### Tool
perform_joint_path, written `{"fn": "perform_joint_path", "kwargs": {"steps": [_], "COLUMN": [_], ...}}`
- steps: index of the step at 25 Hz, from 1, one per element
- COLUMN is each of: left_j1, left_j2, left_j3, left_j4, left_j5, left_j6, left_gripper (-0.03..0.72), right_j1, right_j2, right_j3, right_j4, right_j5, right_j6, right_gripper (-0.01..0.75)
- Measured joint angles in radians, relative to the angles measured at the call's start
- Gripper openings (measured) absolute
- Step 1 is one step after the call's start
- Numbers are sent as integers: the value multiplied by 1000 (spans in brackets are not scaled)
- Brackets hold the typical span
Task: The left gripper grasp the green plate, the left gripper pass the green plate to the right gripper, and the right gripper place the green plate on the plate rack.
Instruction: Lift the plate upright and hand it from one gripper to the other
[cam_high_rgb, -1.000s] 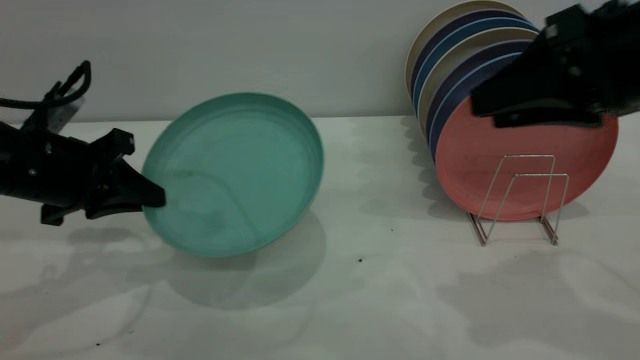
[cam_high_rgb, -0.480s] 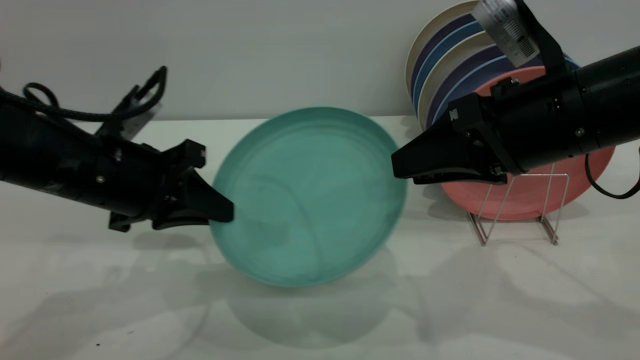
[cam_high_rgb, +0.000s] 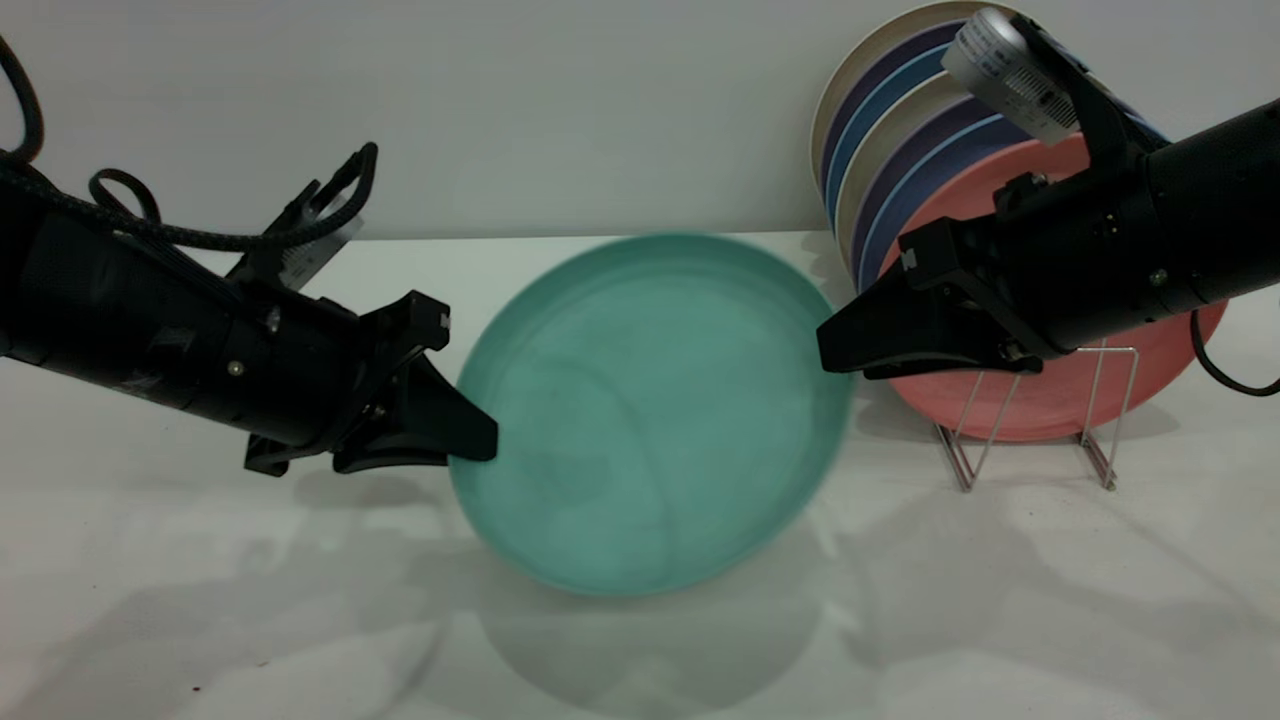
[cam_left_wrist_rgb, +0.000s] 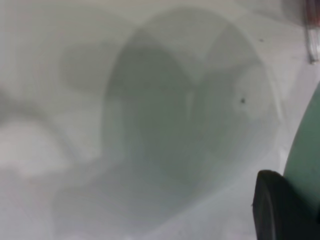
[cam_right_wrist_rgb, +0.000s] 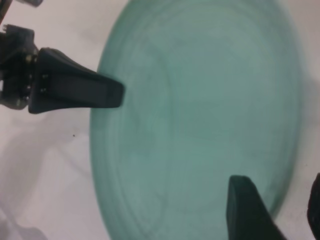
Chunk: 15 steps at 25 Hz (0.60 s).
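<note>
The green plate (cam_high_rgb: 650, 415) hangs tilted above the table's middle, its hollow face toward the exterior camera. My left gripper (cam_high_rgb: 480, 440) is shut on its left rim; the right wrist view shows that gripper (cam_right_wrist_rgb: 112, 94) on the rim of the plate (cam_right_wrist_rgb: 200, 115). In the left wrist view one finger (cam_left_wrist_rgb: 274, 210) lies against the plate (cam_left_wrist_rgb: 306, 160). My right gripper (cam_high_rgb: 832, 352) is open at the plate's right rim, one finger (cam_right_wrist_rgb: 245, 210) over the plate's face and the other beyond the edge. The plate rack (cam_high_rgb: 955, 460) stands at the right.
A salmon-pink plate (cam_high_rgb: 1050, 395) stands in the rack, with several cream, navy and blue plates (cam_high_rgb: 880, 130) upright behind it. The right arm reaches across in front of them. The plate's shadow lies on the white table (cam_high_rgb: 300, 600) below it.
The left gripper carried the green plate rightward from the table's left to its middle. The right gripper came down from in front of the rack to the plate's right rim.
</note>
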Motion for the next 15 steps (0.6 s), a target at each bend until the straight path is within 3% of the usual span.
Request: {"fn": "perform_joint_path", "kwargs": {"steps": [4,15], "left_j1": [-1,-1], "left_j2": [0,0], "left_j3": [0,0], "left_j4": [1,1], "left_j5": [-19,151], "left_j6": [-2,-2], "left_gripper": [17,17], "right_j1": [0,0], "right_j2": [0,0], "right_j3": [-1,-1], "right_j4": [0,0], "right_j5": [5,-13], "right_j6": [0,4], "right_gripper": [320,318]}}
